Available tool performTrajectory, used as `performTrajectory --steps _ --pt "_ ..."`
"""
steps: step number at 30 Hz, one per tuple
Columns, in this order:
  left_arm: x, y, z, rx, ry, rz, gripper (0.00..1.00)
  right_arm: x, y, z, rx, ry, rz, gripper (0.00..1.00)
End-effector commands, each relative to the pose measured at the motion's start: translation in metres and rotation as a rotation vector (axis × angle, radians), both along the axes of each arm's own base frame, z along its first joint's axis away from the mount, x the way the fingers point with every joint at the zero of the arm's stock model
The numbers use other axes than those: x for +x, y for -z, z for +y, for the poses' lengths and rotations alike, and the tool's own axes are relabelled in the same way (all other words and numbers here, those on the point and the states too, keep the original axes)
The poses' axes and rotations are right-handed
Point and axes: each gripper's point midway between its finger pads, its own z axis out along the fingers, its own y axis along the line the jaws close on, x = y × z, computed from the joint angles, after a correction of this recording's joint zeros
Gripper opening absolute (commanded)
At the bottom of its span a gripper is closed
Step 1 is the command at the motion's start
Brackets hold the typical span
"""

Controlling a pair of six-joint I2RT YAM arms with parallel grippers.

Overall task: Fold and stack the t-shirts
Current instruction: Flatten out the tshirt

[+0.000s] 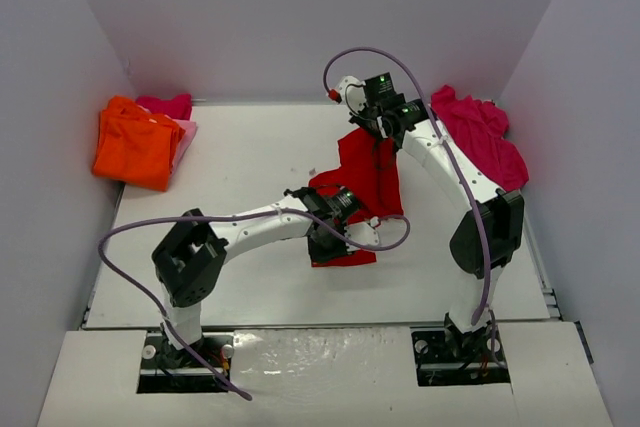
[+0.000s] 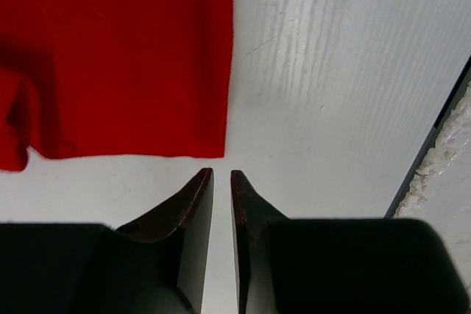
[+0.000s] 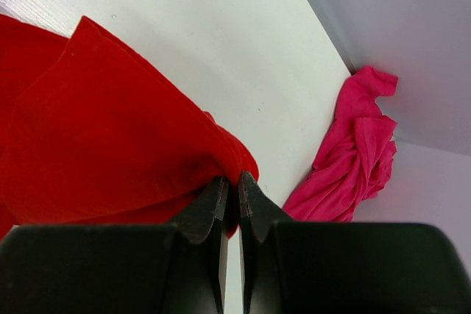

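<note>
A red t-shirt point(image 1: 365, 172) lies partly spread in the middle of the white table. My right gripper point(image 1: 378, 137) is shut on its far edge and holds that edge up off the table; in the right wrist view the red cloth point(image 3: 103, 137) bunches between the jaws of the gripper point(image 3: 237, 178). My left gripper point(image 1: 324, 243) hovers at the shirt's near end. Its jaws point(image 2: 221, 173) stand a narrow gap apart with only bare table between them, just short of the hem of the red cloth point(image 2: 125, 49). A crumpled magenta t-shirt point(image 1: 480, 132) point(image 3: 353, 152) lies at the back right.
A folded orange t-shirt point(image 1: 135, 142) rests on a pink one point(image 1: 172, 105) in the back left corner. Grey walls enclose the table on three sides. The table's dark edge strip point(image 2: 434, 137) runs close to my left gripper. Purple cables loop round both arms.
</note>
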Motion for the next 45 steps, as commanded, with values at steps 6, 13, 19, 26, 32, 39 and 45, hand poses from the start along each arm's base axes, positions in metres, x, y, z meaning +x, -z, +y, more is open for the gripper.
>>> performTrajectory --steps 6,13,19,26,32,39,45 --pt "0.006 0.013 -0.025 0.005 0.044 -0.03 0.21 0.004 -0.043 0.003 0.072 0.012 -0.116 0.0" --pt "0.014 0.023 -0.03 0.024 0.031 -0.041 0.23 0.002 -0.036 0.004 0.067 0.003 -0.099 0.0" --pt "0.016 0.038 -0.033 0.049 0.024 -0.026 0.07 0.0 -0.029 0.005 0.068 -0.008 -0.082 0.0" --pt "0.051 0.0 -0.021 -0.017 -0.092 -0.071 0.0 0.002 -0.027 0.001 0.066 0.001 -0.078 0.0" --pt "0.155 -0.167 0.075 -0.333 -0.428 -0.309 0.0 0.003 -0.052 -0.017 0.1 0.024 -0.127 0.0" --pt "0.173 -0.289 0.166 -0.521 -0.633 -0.557 0.0 -0.004 -0.096 -0.022 0.198 0.034 -0.219 0.0" --pt "0.156 -0.346 0.199 -0.608 -0.686 -0.674 0.0 -0.026 -0.141 -0.018 0.313 -0.019 -0.31 0.0"
